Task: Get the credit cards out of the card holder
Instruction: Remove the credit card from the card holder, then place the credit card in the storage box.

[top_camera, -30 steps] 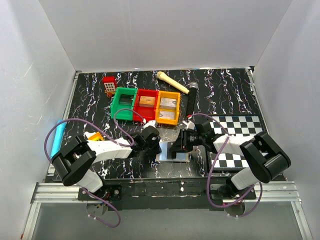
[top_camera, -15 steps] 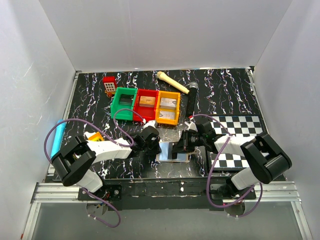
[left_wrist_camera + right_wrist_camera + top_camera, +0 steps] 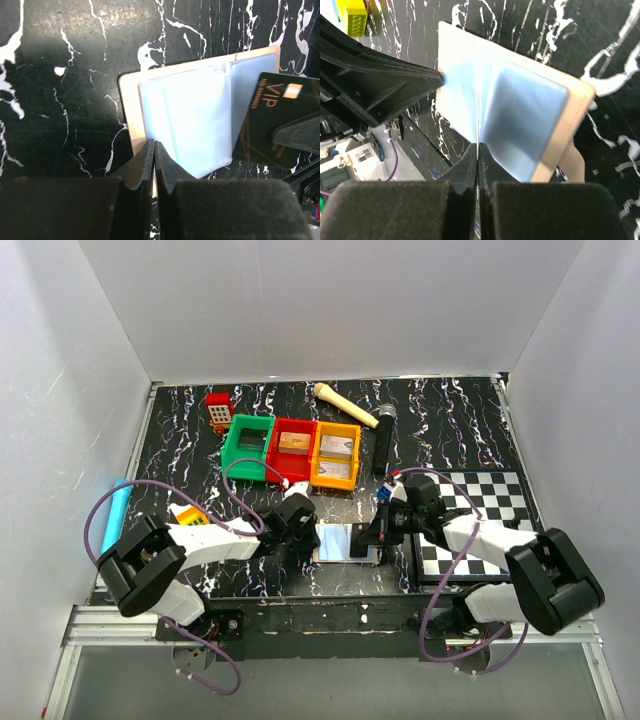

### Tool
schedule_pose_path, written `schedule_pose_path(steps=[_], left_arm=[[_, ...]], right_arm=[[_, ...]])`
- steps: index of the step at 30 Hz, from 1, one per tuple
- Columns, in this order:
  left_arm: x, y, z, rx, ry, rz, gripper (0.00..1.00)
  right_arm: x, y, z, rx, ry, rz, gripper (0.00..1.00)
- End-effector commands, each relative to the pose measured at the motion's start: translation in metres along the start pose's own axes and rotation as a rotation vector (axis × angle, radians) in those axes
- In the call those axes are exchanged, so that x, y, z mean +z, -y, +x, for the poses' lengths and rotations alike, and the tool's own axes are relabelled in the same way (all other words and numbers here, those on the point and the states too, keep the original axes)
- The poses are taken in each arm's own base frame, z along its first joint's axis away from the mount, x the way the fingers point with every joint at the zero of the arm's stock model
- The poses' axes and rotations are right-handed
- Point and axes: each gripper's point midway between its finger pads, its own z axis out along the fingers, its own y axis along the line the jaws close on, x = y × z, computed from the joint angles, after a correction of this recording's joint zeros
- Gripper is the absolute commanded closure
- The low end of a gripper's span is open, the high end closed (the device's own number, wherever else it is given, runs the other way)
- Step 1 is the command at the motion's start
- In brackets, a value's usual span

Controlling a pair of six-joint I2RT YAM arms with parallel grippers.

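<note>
The card holder (image 3: 340,540) lies open near the table's front edge, with a cream-tan rim and pale blue panels (image 3: 190,115). My left gripper (image 3: 308,532) is shut on its left near edge (image 3: 154,145). My right gripper (image 3: 378,535) is shut on a thin credit card seen edge-on (image 3: 478,117) over the holder's fold (image 3: 520,110). In the left wrist view that card (image 3: 265,120) is black with gold "VIP" print. It is tilted over the right panel, and I cannot tell if its end still sits in the pocket. No other card shows.
Green (image 3: 248,445), red (image 3: 292,448) and orange (image 3: 337,455) bins stand behind the holder. A checkered board (image 3: 480,510) lies on the right under my right arm. A black cylinder (image 3: 383,440), a yellow brick (image 3: 192,513) and a blue tube (image 3: 118,510) lie around.
My right arm has drawn back to the right with the card, uncovering more of the holder's blue inside. My left gripper has stayed clamped on the holder's edge.
</note>
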Motion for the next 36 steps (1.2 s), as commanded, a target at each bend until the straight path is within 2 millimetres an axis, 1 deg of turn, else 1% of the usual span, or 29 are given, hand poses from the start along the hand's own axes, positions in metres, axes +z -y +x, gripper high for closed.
schedule_pose_path(steps=[1,3,5,6,7,9,11,12,13,14,15,17,18,20,22,25,28,33,36], left_arm=[[-0.024,0.003,-0.02,0.026,0.077,0.019,0.9],[-0.039,0.018,-0.037,0.047,0.132,0.07,0.67],[-0.055,0.03,-0.052,0.062,0.173,0.107,0.48],[-0.063,0.035,-0.058,0.065,0.191,0.121,0.43],[-0.071,0.041,-0.064,0.065,0.21,0.14,0.41],[-0.089,0.056,-0.075,0.082,0.249,0.21,0.4],[-0.107,0.074,-0.082,0.107,0.3,0.321,0.4],[-0.119,0.086,-0.086,0.122,0.344,0.407,0.41],[-0.129,0.094,-0.083,0.153,0.377,0.497,0.41],[-0.147,0.103,-0.086,0.163,0.442,0.597,0.43],[-0.162,0.107,-0.085,0.148,0.499,0.685,0.45],[-0.174,0.099,-0.077,0.097,0.542,0.761,0.47],[-0.179,0.099,-0.075,0.099,0.544,0.787,0.47],[-0.186,0.102,-0.069,0.147,0.518,0.824,0.45],[-0.187,0.106,-0.061,0.192,0.487,0.855,0.41],[-0.196,0.114,-0.054,0.204,0.477,0.946,0.39],[-0.2,0.121,-0.05,0.213,0.456,1.002,0.39],[-0.206,0.132,-0.042,0.25,0.411,1.074,0.44],[-0.207,0.133,-0.04,0.255,0.402,1.093,0.47]], right_arm=[[-0.027,0.004,-0.006,-0.084,0.042,0.093,0.99],[-0.04,-0.003,-0.011,-0.13,0.069,0.105,0.99],[-0.051,-0.013,-0.015,-0.174,0.083,0.109,0.99],[-0.057,-0.02,-0.017,-0.201,0.092,0.102,0.99],[-0.062,-0.029,-0.019,-0.225,0.101,0.081,0.99],[-0.07,-0.049,-0.02,-0.266,0.108,0.018,0.99],[-0.076,-0.07,-0.018,-0.284,0.108,-0.078,0.99],[-0.079,-0.081,-0.017,-0.291,0.109,-0.126,0.99],[-0.082,-0.092,-0.014,-0.303,0.101,-0.179,0.99],[-0.085,-0.101,-0.012,-0.307,0.091,-0.219,0.99],[-0.089,-0.109,-0.012,-0.307,0.085,-0.243,0.99],[-0.097,-0.124,-0.008,-0.322,0.053,-0.3,0.99],[-0.1,-0.132,-0.006,-0.334,0.037,-0.335,0.99],[-0.108,-0.149,-0.002,-0.357,0.014,-0.404,0.99],[-0.115,-0.163,0.002,-0.384,-0.006,-0.457,0.99],[-0.12,-0.179,0.008,-0.441,-0.026,-0.482,0.99],[-0.121,-0.188,0.013,-0.467,-0.054,-0.486,0.99],[-0.118,-0.196,0.018,-0.488,-0.082,-0.498,0.99],[-0.117,-0.198,0.019,-0.49,-0.09,-0.499,0.99]])
